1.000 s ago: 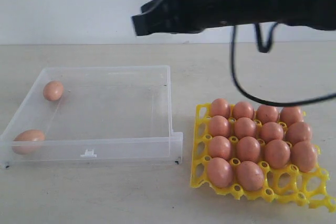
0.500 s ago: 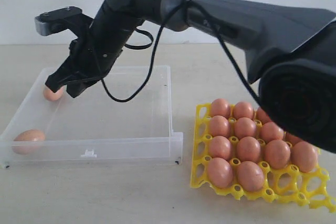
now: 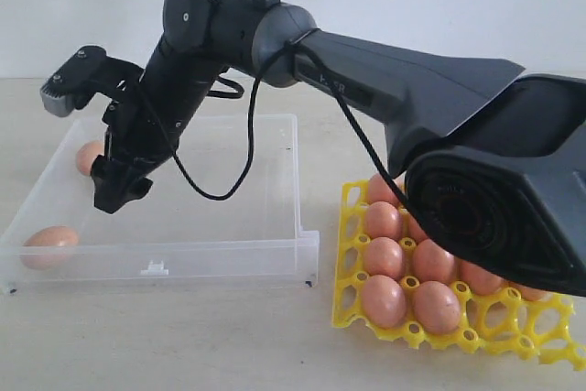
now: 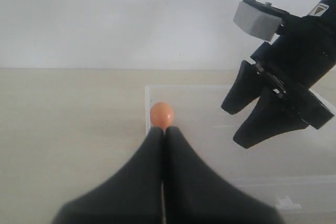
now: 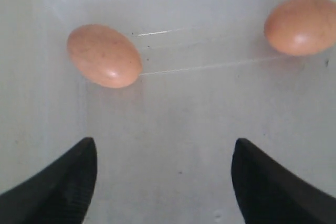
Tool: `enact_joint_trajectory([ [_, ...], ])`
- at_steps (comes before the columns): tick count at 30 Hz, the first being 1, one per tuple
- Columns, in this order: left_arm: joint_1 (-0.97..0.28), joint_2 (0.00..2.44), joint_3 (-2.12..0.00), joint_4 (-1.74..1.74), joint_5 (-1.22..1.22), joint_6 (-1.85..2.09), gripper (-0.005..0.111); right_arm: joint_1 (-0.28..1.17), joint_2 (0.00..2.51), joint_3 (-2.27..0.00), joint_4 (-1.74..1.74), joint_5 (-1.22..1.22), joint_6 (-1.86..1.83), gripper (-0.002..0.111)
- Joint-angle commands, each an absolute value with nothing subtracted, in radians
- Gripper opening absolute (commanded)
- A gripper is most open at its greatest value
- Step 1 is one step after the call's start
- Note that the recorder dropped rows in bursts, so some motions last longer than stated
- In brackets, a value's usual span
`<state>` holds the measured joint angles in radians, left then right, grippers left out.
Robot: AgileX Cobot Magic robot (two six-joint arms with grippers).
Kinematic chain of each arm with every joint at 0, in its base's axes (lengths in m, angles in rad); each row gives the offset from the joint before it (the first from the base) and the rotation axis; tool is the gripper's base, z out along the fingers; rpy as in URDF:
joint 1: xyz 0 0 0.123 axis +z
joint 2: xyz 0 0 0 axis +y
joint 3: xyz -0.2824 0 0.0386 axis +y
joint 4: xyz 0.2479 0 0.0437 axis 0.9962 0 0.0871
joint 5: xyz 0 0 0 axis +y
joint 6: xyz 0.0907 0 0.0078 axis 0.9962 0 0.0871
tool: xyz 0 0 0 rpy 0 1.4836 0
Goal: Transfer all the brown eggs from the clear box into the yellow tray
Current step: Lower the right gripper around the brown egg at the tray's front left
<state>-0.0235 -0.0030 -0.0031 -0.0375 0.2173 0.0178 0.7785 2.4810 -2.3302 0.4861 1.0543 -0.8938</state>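
The right end effector (image 3: 117, 191) hangs over the clear box (image 3: 229, 258) (two brown eggs (image 3: 50, 243) inside).

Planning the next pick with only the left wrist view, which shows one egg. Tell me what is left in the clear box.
Observer: Two brown eggs lie in the clear box: a far egg by its left wall, a near egg in its front left corner.
Operator: Report the right pincer.
Observer: The right pincer is open and empty over bare box floor; both eggs lie beyond its tips.
Operator: Describe the yellow tray.
Observer: The yellow tray stands right of the box, mostly filled; empty cups show at its front right corner.
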Motion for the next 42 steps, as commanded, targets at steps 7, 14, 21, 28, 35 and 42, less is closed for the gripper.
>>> enact_joint_trajectory([
  [7, -0.031, 0.000, 0.000, -0.037, 0.209, 0.020, -0.004, 0.793, 2.514, -2.337, 0.759, 1.031, -1.745, 0.069],
  [14, -0.031, 0.000, 0.000, -0.037, 0.209, 0.020, -0.004, 0.808, 2.577, -2.337, 0.833, 0.994, -1.837, 0.069],
  [21, -0.031, 0.000, 0.000, -0.037, 0.209, 0.020, -0.004, 0.808, 2.613, -2.337, 0.830, 0.954, -1.837, 0.069],
  [28, -0.031, 0.000, 0.000, -0.037, 0.209, 0.020, -0.004, 0.810, 2.649, -2.337, 0.893, 0.880, -1.881, 0.069],
  [35, -0.031, 0.000, 0.000, -0.037, 0.209, 0.020, -0.004, 0.810, 2.675, -2.337, 0.931, 0.859, -1.941, 0.069],
  [42, -0.031, 0.000, 0.000, -0.037, 0.209, 0.020, -0.004, 0.810, 2.708, -2.337, 0.939, 0.834, -1.941, 0.069],
])
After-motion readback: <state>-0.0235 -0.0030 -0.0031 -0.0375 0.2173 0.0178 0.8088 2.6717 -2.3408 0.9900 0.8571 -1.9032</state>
